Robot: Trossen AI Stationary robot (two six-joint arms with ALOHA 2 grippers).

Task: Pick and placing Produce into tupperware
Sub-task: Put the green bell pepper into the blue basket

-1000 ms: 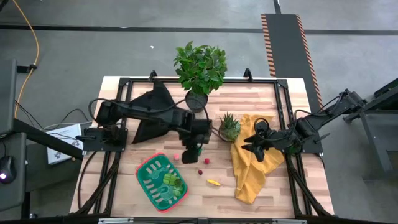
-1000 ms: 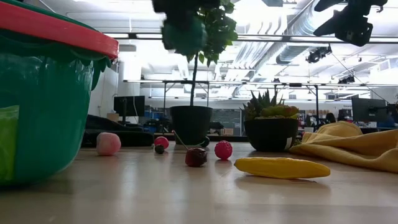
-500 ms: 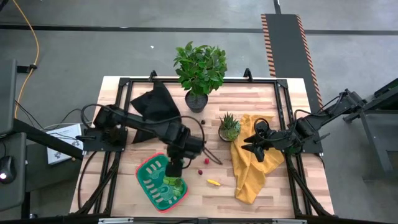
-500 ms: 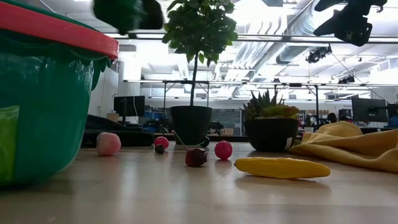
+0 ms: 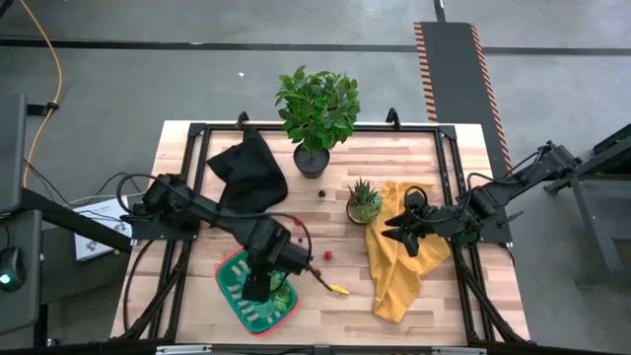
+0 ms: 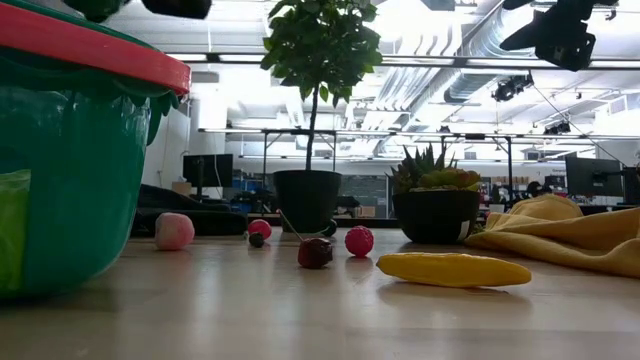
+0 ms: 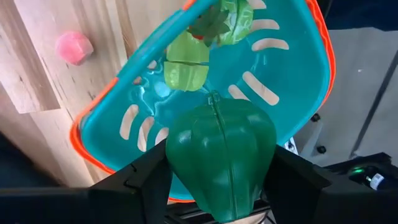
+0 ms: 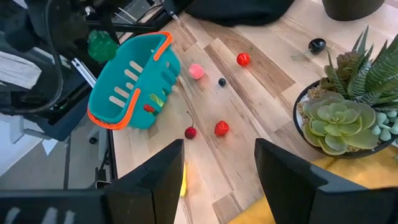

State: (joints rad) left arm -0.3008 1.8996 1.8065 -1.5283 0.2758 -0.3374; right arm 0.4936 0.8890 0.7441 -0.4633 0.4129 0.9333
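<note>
The tupperware (image 5: 237,281) stands at the near left of the table, teal with an orange-red rim. Light green produce (image 7: 186,65) lies inside it. My left gripper (image 5: 259,286) hangs over it, shut on a dark green toy pepper (image 7: 221,155). Loose produce lies on the wood to its right: a pink ball (image 8: 196,71), a strawberry (image 8: 221,128), a cherry (image 8: 190,132), a red ball (image 8: 243,59) and a yellow piece (image 5: 338,289). My right gripper (image 5: 394,229) waits open above the yellow cloth (image 5: 399,271), with nothing between its fingers. My left gripper pinches the green pepper by two opposite sides (image 7: 177,158) between its two fingers (image 7: 146,180). The fingers come from above, pointing steeply down. The pepper is lifted clear, hanging over the inside of the tupperware.
A black cloth (image 5: 251,168) lies at the far left. A large leafy potted plant (image 5: 317,108) stands at the far middle, and a small spiky potted plant (image 5: 363,200) stands beside the yellow cloth. Bare wood shows along the near edge.
My left gripper has carried the green pepper from the middle of the table, near the plant pot, toward the near left. It now hangs over the tupperware and has tipped to point more steeply down. The pepper stays in the hold, clear of the table.
</note>
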